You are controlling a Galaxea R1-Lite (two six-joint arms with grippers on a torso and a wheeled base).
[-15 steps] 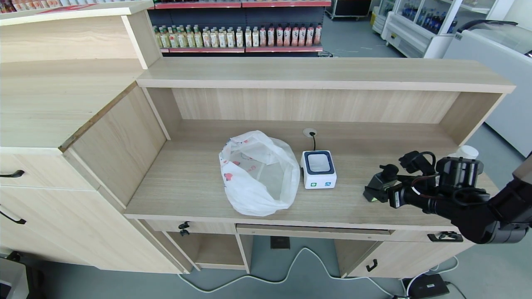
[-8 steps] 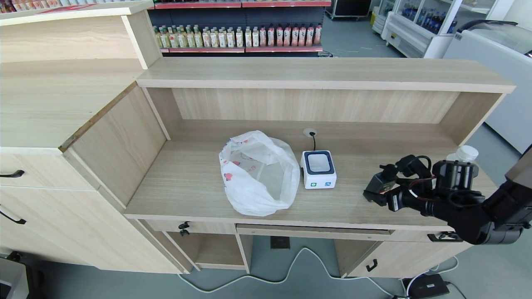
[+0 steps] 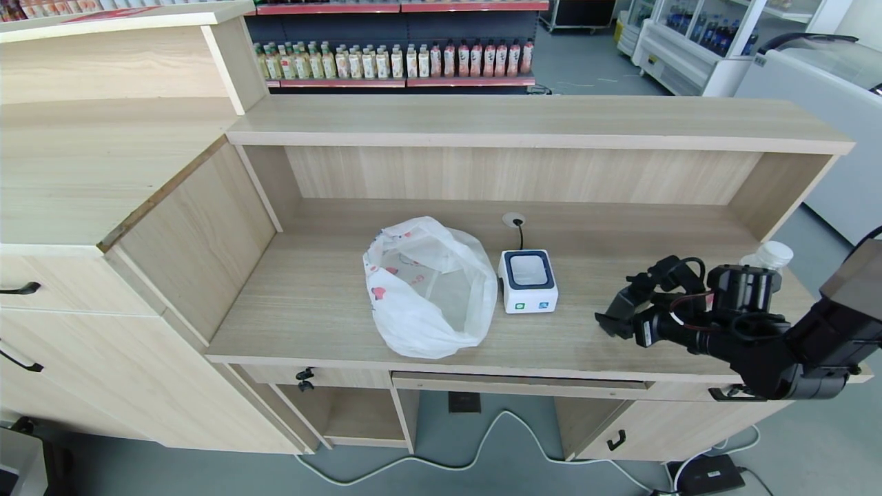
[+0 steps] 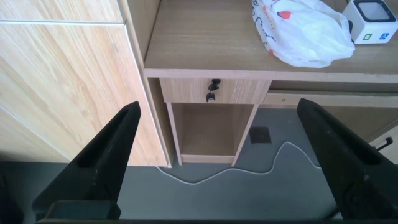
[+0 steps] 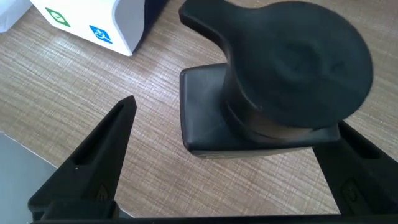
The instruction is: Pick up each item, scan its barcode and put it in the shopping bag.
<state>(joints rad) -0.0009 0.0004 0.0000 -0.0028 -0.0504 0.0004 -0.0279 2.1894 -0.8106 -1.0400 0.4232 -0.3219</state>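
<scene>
2 hands at a shop checkout, both spread open and empty. Right hand [image 3: 620, 306] low over the right end of the wooden worktop [image 3: 324, 303], fingers [image 5: 93, 168] set wide on either side of a black round-topped item [image 5: 273, 93] and apparently not yet touching it. Seemingly lined up this way for closing on the boxy base: judged the very start of the pick.

Item standing on the worktop between those fingers, well to the right of the barcode scanner [image 3: 528, 280]. Scanner window facing up, likely for passing a barcode over it face down.

Just beside the scanner on its left, a white plastic shopping bag [image 3: 427, 289], slumped with its mouth gaping open, probably left so for dropping goods in with 1 hand. Nothing made out inside.

Behind the right arm, a clear bottle with a white cap [image 3: 770, 255], upright near the worktop's right end, probably next in line.

Left hand [image 4: 217, 106] held out in front of the worktop's left end, higher than its edge, facing a keyed drawer [image 4: 186, 90]. Seemingly parked there to stay clear of the bag and scanner.
</scene>
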